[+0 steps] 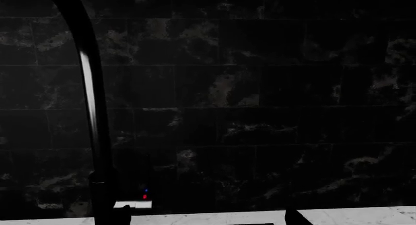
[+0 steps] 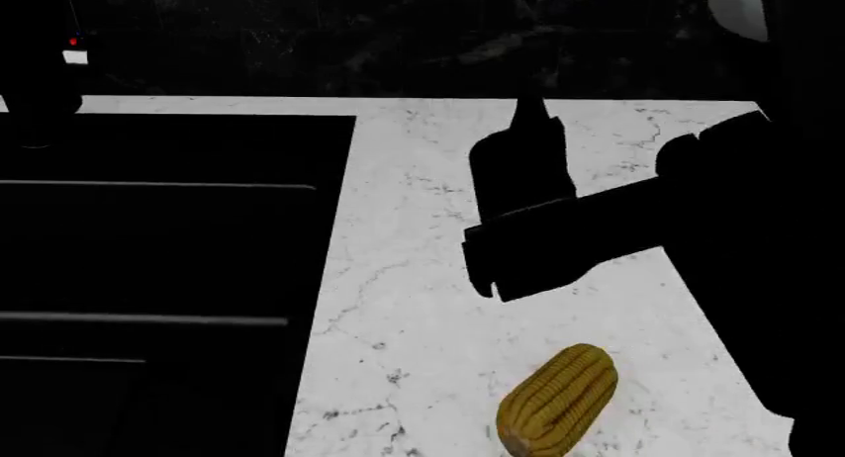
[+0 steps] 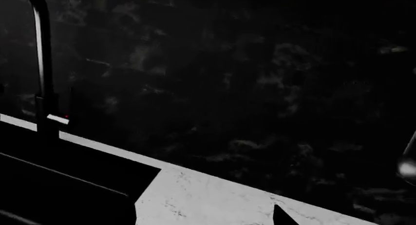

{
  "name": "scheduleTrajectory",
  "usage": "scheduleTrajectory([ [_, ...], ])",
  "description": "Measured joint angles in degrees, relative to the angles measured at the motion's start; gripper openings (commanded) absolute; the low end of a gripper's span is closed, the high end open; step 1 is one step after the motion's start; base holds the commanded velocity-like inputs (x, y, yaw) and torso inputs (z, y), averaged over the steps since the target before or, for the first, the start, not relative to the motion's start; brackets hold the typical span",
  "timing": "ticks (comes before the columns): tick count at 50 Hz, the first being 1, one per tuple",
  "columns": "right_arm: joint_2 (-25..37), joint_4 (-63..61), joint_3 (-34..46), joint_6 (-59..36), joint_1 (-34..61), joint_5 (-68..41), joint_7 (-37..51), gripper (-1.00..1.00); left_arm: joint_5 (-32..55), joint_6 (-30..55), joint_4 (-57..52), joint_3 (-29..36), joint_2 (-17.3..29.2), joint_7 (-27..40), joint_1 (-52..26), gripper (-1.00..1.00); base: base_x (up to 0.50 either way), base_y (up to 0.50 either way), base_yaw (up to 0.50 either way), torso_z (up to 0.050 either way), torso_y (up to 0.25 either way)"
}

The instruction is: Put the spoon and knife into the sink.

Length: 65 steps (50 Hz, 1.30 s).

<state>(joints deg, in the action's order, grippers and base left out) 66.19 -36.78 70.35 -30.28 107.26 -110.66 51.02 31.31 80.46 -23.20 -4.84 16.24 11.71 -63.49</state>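
Beside white counter, matte black sink (image 2: 172, 150)

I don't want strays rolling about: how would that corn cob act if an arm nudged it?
The corn cob looks round and tapered, so it would probably roll, likely curving. It lies on smooth marble counter, with little to stop it. Its ribbed kernels might give some grip.

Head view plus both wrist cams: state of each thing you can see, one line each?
sink: set in the counter; no spoon or knife visible in the part shown.
faucet: upright at the sink's back edge; no water seen.
corn cob: lying on its side on the counter, untouched.
counter: white marble, right of the sink.
right gripper: above the counter, nothing visibly held; open or shut unclear.
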Motion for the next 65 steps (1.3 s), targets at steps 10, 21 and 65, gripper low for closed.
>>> scheduleTrajectory([
  [10,9.4,-8.1,0.1,8.7,-4.6,6.3,6.8,1.00,0.3,-0.4,0.1,0.3,0.1,0.2,0.2,1.00,0.00,0.00,0.00,0.000,0.000],
  [21,15.0,-13.4,2.4,19.7,-11.9,19.0,11.6,1.00,0.6,-0.9,0.0,1.0,0.3,0.3,0.5,1.00,0.00,0.00,0.00,0.000,0.000],
  [65,18.9,-17.7,2.1,30.2,-16.3,25.2,14.3,1.00,4.9,3.6,-5.1,-0.7,0.1,2.6,0.8,1.00,-0.15,0.49,0.00,0.000,0.000],
])
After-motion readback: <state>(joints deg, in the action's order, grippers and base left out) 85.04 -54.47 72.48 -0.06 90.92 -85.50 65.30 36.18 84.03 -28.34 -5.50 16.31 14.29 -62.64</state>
